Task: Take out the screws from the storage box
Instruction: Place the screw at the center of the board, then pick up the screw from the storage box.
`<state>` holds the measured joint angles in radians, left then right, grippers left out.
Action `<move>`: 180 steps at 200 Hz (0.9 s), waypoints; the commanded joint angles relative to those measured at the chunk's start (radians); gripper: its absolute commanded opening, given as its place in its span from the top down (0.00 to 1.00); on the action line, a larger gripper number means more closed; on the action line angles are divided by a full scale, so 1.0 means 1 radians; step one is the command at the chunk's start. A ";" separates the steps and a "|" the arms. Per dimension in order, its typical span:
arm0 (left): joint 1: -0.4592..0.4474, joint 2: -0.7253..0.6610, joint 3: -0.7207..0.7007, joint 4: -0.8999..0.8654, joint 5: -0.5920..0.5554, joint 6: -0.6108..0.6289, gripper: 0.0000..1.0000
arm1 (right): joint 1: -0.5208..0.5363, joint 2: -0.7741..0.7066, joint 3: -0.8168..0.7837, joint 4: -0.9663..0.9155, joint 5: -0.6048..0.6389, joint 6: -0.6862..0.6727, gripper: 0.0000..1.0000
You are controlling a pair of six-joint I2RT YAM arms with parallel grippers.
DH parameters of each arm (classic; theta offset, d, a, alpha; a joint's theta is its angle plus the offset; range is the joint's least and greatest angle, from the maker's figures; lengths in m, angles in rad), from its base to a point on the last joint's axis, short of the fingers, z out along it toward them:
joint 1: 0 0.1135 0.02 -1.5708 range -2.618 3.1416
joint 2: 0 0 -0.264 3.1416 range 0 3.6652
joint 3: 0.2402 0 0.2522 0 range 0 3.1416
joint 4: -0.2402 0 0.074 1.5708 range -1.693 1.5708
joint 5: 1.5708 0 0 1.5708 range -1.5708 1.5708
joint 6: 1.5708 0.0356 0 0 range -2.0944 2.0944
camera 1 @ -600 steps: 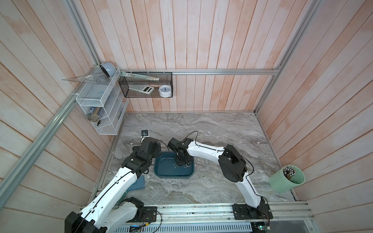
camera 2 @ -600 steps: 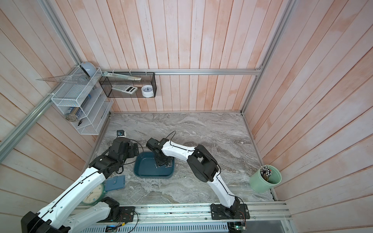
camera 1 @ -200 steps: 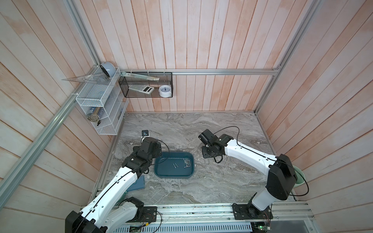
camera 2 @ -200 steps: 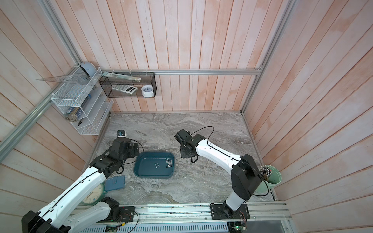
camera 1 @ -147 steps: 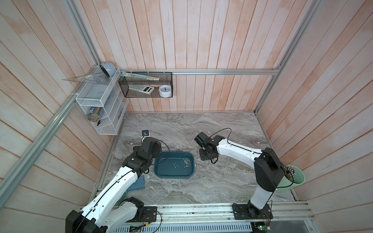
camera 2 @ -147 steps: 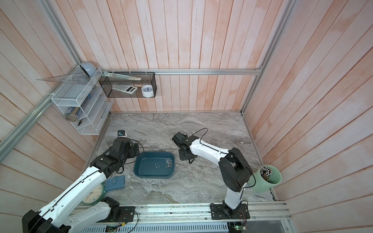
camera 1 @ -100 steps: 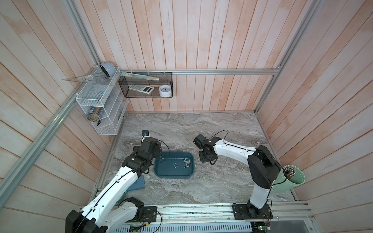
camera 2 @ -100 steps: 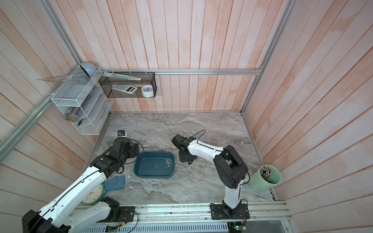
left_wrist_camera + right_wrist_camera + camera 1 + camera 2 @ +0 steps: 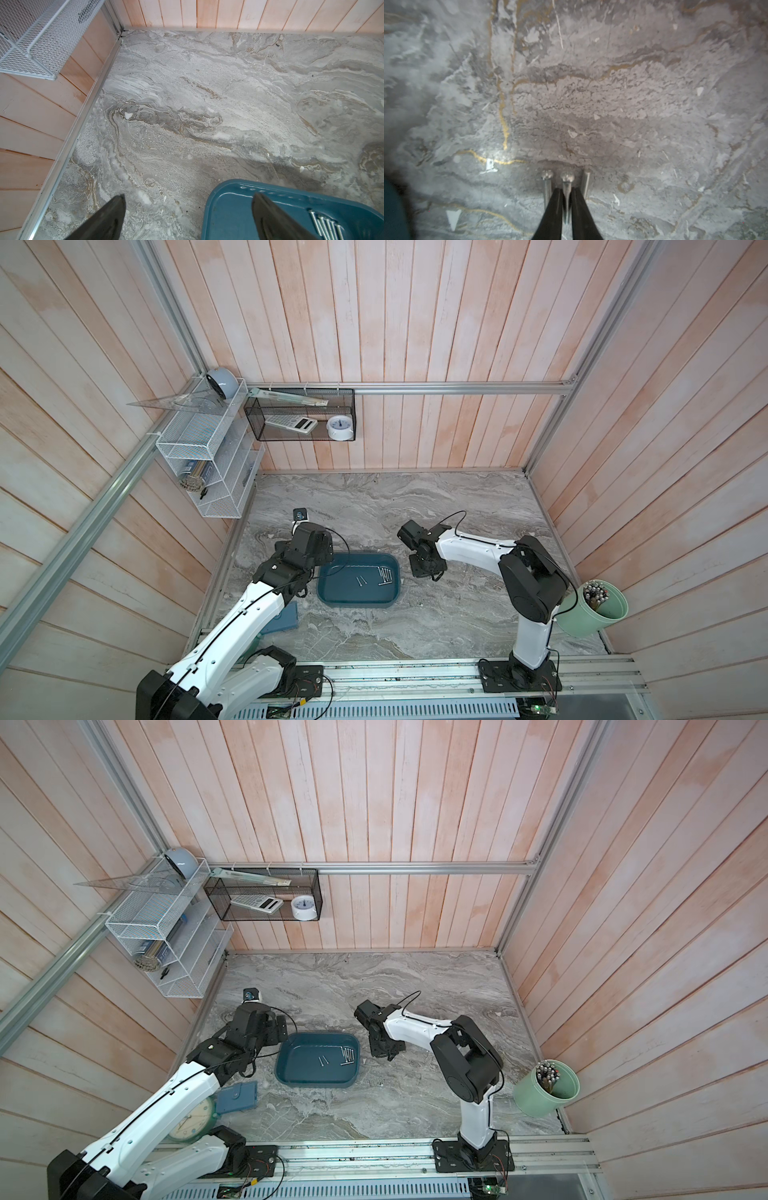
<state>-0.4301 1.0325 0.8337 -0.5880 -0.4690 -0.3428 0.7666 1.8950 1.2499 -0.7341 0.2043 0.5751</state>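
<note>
The storage box (image 9: 340, 593) (image 9: 303, 1069) is a shallow teal tray left of the table's middle. Several silver screws (image 9: 384, 574) (image 9: 347, 1054) lie inside it, most in a row by its right wall and also showing in the left wrist view (image 9: 326, 226). My left gripper (image 9: 188, 197) (image 9: 322, 568) is open, straddling the box's far left corner (image 9: 228, 207). My right gripper (image 9: 566, 190) (image 9: 424, 570) is low over the table just right of the box. It is shut on one screw (image 9: 567, 180). Two more screws (image 9: 547, 180) lie on the table either side of its fingers.
A pale green cup (image 9: 594, 610) of metal rods stands at the front right wall. A blue pouch (image 9: 237, 1096) and a round clock (image 9: 191, 1121) lie front left under my left arm. A white wire shelf (image 9: 208, 456) and a black mesh basket (image 9: 299, 418) hang on the walls.
My right gripper has left the box with screws and come down to the table just right of it, its elbow folding back. The left arm has not moved.
</note>
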 commanded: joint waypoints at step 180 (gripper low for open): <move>0.006 -0.021 0.001 0.004 0.013 0.001 0.00 | 0.148 -0.105 0.231 -0.031 -0.122 0.034 0.79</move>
<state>-0.4301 1.0290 0.8337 -0.5880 -0.4679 -0.3435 0.8268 1.7149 1.3571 -0.7677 0.1265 0.5926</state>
